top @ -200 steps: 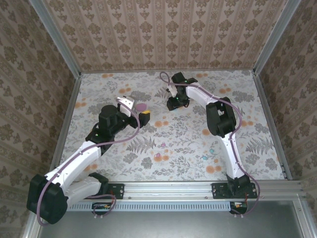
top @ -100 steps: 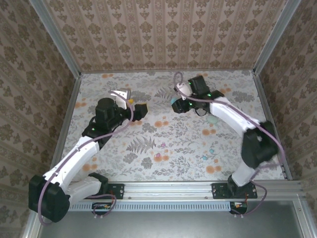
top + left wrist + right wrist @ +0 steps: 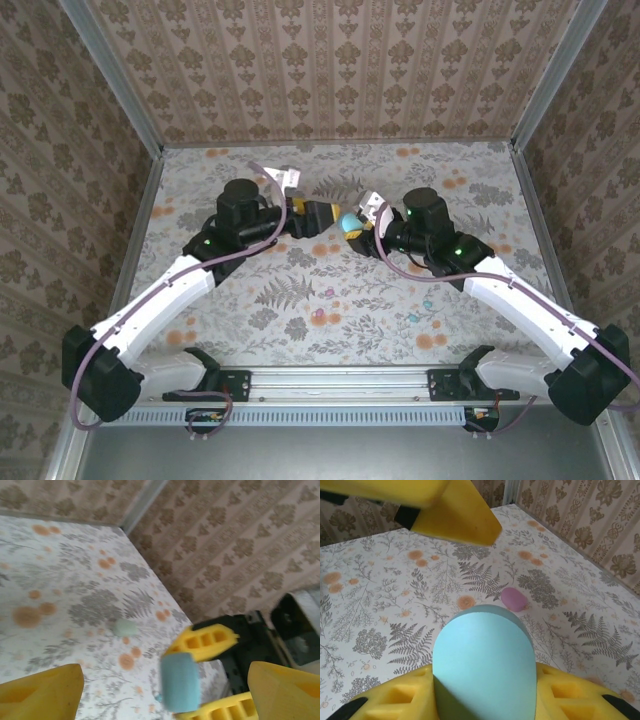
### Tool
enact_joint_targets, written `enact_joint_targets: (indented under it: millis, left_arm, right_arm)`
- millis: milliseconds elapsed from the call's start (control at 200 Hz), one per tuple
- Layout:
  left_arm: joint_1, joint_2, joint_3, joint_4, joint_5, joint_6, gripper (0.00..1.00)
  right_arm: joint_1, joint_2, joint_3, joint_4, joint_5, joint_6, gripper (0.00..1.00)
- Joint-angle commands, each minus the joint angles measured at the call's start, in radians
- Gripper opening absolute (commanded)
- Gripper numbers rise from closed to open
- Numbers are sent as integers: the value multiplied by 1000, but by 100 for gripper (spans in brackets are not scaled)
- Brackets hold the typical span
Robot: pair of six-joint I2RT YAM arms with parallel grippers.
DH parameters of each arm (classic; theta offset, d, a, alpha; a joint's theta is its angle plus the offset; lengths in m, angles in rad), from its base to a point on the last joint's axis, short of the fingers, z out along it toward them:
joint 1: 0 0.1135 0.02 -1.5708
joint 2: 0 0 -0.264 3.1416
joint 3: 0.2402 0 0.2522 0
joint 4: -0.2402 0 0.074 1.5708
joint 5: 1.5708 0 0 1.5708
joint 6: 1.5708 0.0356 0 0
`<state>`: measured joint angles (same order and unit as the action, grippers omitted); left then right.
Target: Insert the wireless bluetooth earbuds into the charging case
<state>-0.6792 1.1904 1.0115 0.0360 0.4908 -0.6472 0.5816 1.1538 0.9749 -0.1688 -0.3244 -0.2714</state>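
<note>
- The right gripper [image 3: 354, 222] is clamped on a pale blue case [image 3: 485, 665], whose rounded end sticks out past its fingertips
- The left gripper [image 3: 312, 215] is spread wide with nothing in it, nose to nose with the right one
- From the left jaws the blue case sits straight ahead and centred between the two fingers, just beyond their tips
- Its long axis runs across the line on which the left jaws would close, so they would meet its narrower width (my reading of a blurred wrist view)
- The left gripper is the free one and nearer the case's exposed end, so it seems placed to take or open the case
- The earbuds [image 3: 328, 293], tiny pastel specks on the flowered cloth [image 3: 250, 310], lie well behind both sets of jaws, toward the arm bases
- A pink case [image 3: 513, 599] lies on the cloth beyond the right jaws, well apart
</note>
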Motion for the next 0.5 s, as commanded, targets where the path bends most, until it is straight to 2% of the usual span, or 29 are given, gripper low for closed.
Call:
enact_joint_targets:
  millis: [0,200,495]
  left_arm:
    - [-39,20,54,-46,-5,3,85]
    - [-74,54,64,-41,-27,-5,77]
    - [-86,89,73,-33,-21,-6,51]
  right_arm:
    - [13,-39,0,36,21,-23,30]
    - [20,-46,0,58,7,-10,30]
    - [27,-45,-7,79,7,6,31]
